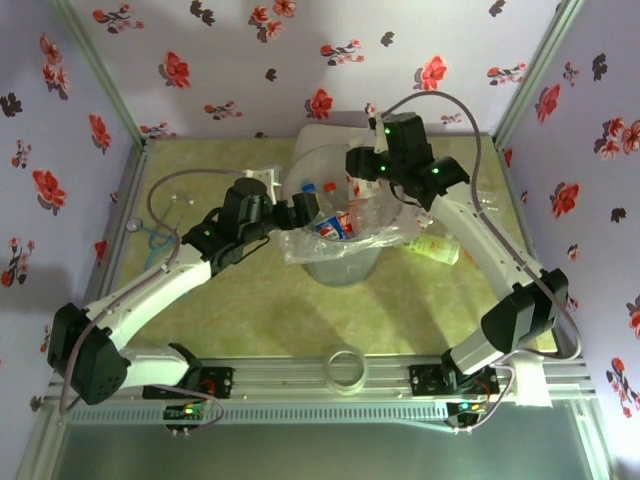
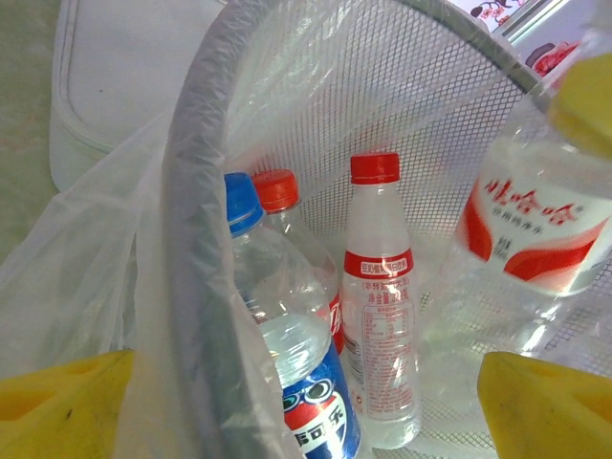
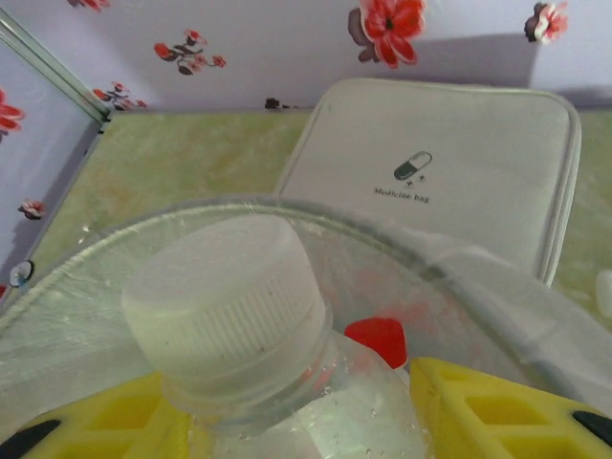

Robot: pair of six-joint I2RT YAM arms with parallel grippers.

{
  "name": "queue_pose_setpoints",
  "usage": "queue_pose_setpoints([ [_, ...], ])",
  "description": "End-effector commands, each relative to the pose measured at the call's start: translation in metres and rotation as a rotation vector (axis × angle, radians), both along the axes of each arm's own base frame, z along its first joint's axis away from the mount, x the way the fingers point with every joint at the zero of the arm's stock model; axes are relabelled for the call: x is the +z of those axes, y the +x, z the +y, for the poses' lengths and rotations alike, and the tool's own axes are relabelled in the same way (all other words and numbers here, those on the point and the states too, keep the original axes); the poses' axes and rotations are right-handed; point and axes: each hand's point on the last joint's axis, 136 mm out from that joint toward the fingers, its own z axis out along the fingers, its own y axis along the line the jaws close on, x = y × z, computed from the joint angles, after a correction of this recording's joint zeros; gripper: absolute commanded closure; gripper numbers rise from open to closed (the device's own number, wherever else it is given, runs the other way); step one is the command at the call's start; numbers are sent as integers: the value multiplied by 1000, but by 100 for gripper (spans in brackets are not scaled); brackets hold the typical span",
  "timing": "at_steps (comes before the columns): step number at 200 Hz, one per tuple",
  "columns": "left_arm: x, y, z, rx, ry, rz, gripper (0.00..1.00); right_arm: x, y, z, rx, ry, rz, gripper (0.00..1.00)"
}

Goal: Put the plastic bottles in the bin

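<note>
Right wrist view: a white-capped bottle [image 3: 229, 316] stands upright between the yellow fingers [image 3: 497, 411] of the right gripper [image 3: 287, 426], which is clenched on its neck just under the cap. The bottle hangs over the open mouth of the bin [image 2: 191, 210], inside the bin's far rim. In the left wrist view this bottle shows a red and white label, with a yellow finger at its top.

3 bottles stand upright inside the bin, near its left wall. A blue-capped bottle [image 2: 251, 239] with a blue label is closest to the rim. A red-capped bottle [image 2: 276, 189] stands right behind it. A white-labelled bottle [image 2: 380, 306], also with a red cap, is just beside them toward the bin's middle.

The left gripper [image 2: 306, 416] is spread wide at the bin's left rim and holds nothing. The rim and the crinkly bag [image 2: 86, 277] pass between its 2 fingers, 1 outside the bin and 1 over the inside.

In the top external view, 1 more bottle, a green-labelled bottle [image 1: 437, 247], lies on its side on the table [image 1: 250, 310] just right of the bin. A white bag [image 3: 449, 163] printed "Medicine bag" lies flat just behind the bin. A small clear ring [image 1: 345, 368] sits on the near rail, well in front of the bin.
</note>
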Motion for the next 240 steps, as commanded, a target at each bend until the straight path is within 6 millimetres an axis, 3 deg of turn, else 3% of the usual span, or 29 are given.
queue_pose_setpoints([
  [1, -19, -2, 14, 26, 67, 34, 10, -22, 0, -1, -9, -57, 11, 61],
  [44, -24, 1, 10, 27, 62, 42, 10, -75, -15, 11, 24, -89, 134, 59],
  [61, -24, 1, 10, 27, 60, 43, 10, -84, -18, 15, 46, -106, 160, 58],
  [74, -23, 0, 11, 25, 61, 45, 10, -79, -17, 12, 52, -142, 155, 55],
  [91, -21, -2, 12, 24, 65, 45, 10, -57, -15, 7, 56, -172, 102, 43],
  [113, -19, -4, 15, 30, 60, 39, 10, -13, -15, -1, 54, -199, 21, 28],
  [144, -16, -6, 18, 31, 68, 34, 10, 48, -24, -21, 14, -204, -112, 18],
  [171, -12, -6, 21, 31, 81, 28, 10, 82, -39, -35, 1, -186, -172, 15],
  [187, -10, -6, 23, 32, 83, 22, 10, 93, -45, -57, -58, -235, -199, 16],
  [204, -8, -8, 25, 33, 83, 18, 10, 97, -48, -96, -167, -286, -195, 18],
  [224, -6, -8, 29, 41, 79, 11, 10, 80, -50, -152, -325, -244, -114, 20],
  [240, -5, -9, 30, 44, 73, 6, 10, 53, -57, -189, -447, -201, -30, 20],
])
